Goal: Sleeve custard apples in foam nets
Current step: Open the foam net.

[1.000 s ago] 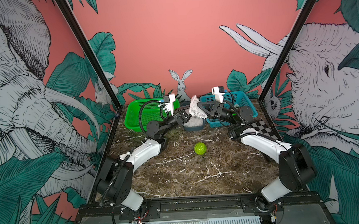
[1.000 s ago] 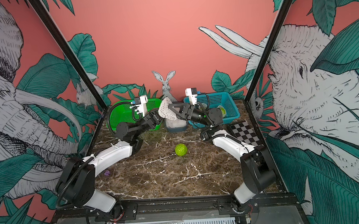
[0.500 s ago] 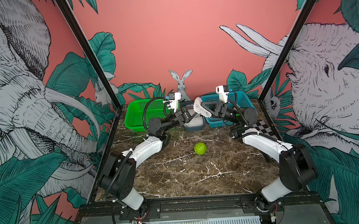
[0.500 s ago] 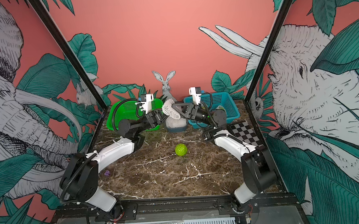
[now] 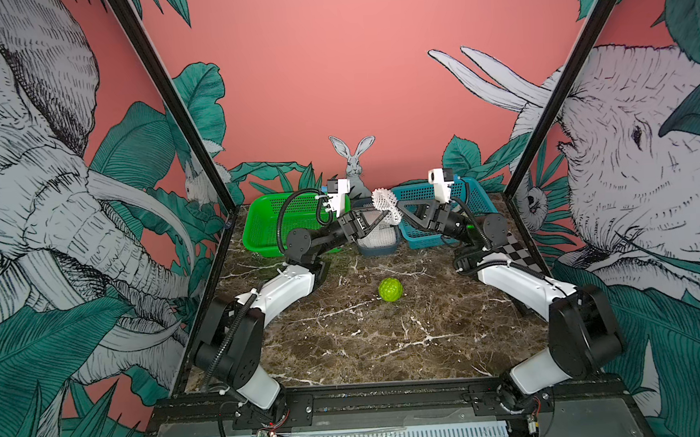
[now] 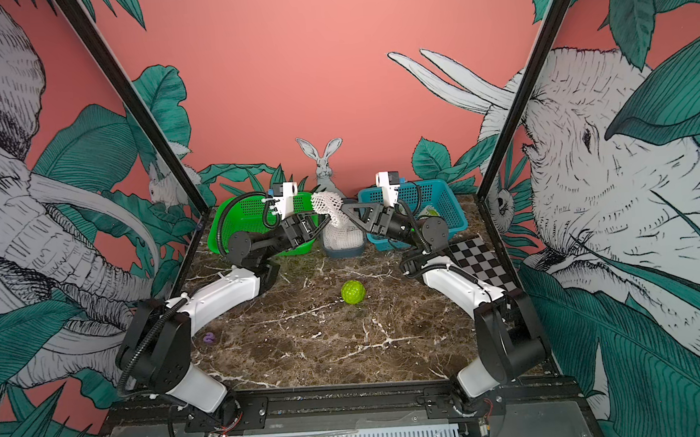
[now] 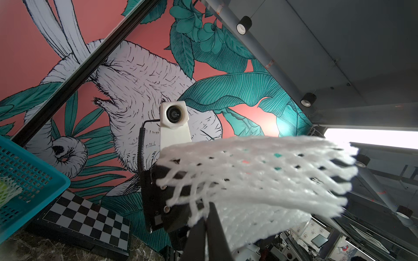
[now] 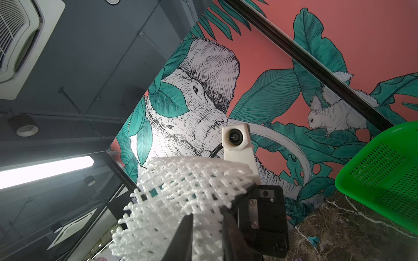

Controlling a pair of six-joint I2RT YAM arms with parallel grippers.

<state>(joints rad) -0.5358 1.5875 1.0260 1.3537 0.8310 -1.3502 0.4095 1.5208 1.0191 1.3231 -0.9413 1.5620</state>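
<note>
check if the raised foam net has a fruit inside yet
Empty: the foam net hangs flat in the air, no fruit behind its holes; a custard apple sits bare on the table.

We note soft white foam mesh net [image 5: 384, 200], bumpy green custard apple [image 5: 390, 289], perforated green plastic basket [image 5: 259, 233], veined brown marble-look tabletop [image 5: 347, 336].

Bright yellow-green custard apple [image 5: 390, 289] against dark brown marble tabletop [image 5: 347, 344] veined in white. White diamond-mesh foam net [image 5: 385, 202]. Perforated green basket [image 5: 263, 227], teal-blue basket [image 5: 478, 197], black-and-white checkerboard [image 6: 476, 258]. Salmon-pink walls [image 5: 330, 62] patterned with teal leaves and grey line-drawn elephants.
</note>
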